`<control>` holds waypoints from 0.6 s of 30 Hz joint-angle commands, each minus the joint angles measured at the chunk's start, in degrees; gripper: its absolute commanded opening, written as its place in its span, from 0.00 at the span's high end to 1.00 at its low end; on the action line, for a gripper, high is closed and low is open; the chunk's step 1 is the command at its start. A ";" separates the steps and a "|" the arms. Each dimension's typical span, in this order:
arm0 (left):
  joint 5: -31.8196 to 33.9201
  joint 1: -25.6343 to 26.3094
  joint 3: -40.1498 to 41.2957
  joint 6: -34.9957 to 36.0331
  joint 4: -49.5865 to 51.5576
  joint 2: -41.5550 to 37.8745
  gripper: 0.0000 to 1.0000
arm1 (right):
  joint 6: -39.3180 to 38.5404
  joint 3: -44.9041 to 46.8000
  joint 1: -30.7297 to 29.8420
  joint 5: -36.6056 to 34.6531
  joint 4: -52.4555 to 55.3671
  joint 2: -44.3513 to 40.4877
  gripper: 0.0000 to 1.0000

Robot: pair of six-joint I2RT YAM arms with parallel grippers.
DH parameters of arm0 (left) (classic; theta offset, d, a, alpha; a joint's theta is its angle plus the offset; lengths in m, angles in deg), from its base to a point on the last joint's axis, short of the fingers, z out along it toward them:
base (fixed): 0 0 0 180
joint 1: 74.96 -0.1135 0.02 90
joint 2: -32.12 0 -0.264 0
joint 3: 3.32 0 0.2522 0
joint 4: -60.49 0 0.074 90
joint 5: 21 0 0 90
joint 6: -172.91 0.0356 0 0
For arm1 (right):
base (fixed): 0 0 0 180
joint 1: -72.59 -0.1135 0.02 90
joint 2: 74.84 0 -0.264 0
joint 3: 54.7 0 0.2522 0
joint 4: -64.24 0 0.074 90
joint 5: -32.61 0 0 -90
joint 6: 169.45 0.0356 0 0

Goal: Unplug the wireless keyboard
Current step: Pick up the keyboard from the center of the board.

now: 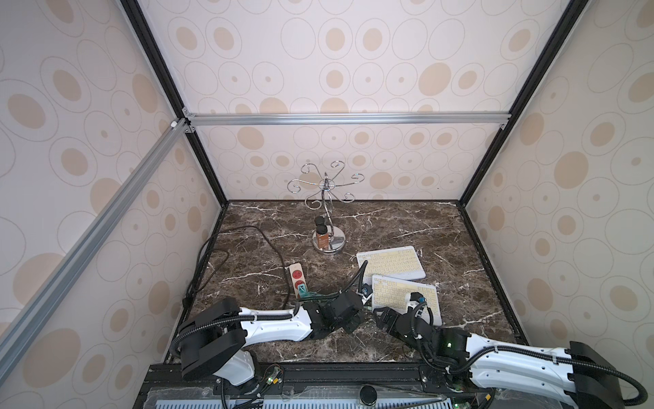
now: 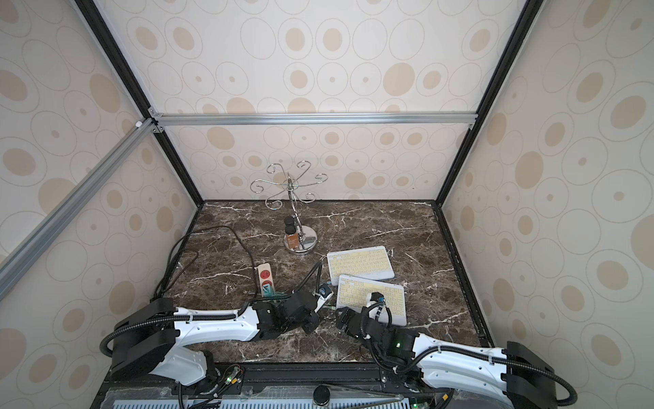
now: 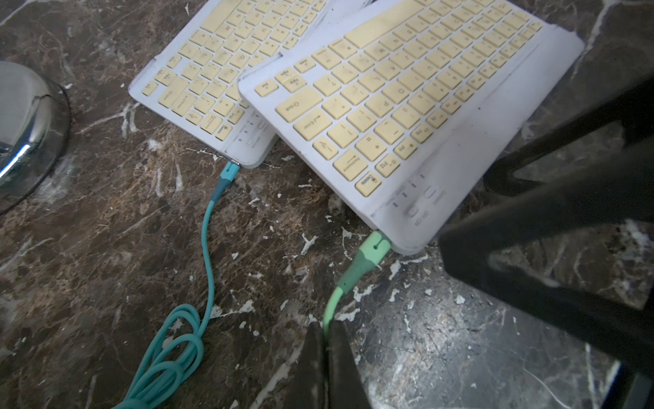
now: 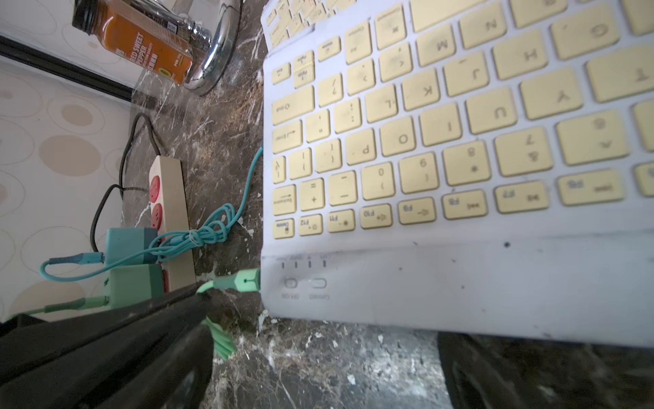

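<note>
wireless keyboard (image 3: 407, 88) key "Delete" | left fingers (image 3: 339, 364) clamp green cable (image 3: 334, 304) | right fingers (image 4: 495, 375) wide apart | bottle (image 4: 141, 49): "RED SWEET PEPPER"

A white keyboard (image 4: 460, 276) with pale yellow keys fills most of the view, flat on the dark marble tabletop (image 4: 318, 371). A light green plug (image 4: 244, 281) sits in the port at its near left corner. The light green cable (image 4: 220, 340) runs into the closed fingers of the left gripper; the right gripper's jaws stand wide apart at the keyboard's near edge. A second keyboard (image 4: 293, 14) lies just beyond. To the left, a beige power strip (image 4: 173, 184) carries a teal charger (image 4: 131, 244) and a light green charger (image 4: 132, 283), with a bundled teal cable (image 4: 208, 233) against it. Farther off, an orange spice bottle (image 4: 141, 46) stands by a chrome stand base (image 4: 219, 53).
</note>
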 commanded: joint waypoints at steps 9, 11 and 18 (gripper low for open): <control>-5.17 0.01 -0.01 0.60 -3.22 -2.41 1.00 | 9.02 4.46 -0.24 -5.20 -10.86 2.51 0.00; -5.27 0.07 0.20 0.55 -3.45 -2.85 1.00 | 10.12 4.93 -0.24 -6.03 -10.36 1.75 0.00; -6.31 0.18 0.34 0.65 -3.73 -3.40 1.00 | 15.04 6.69 -0.22 -9.08 -8.19 -1.14 0.00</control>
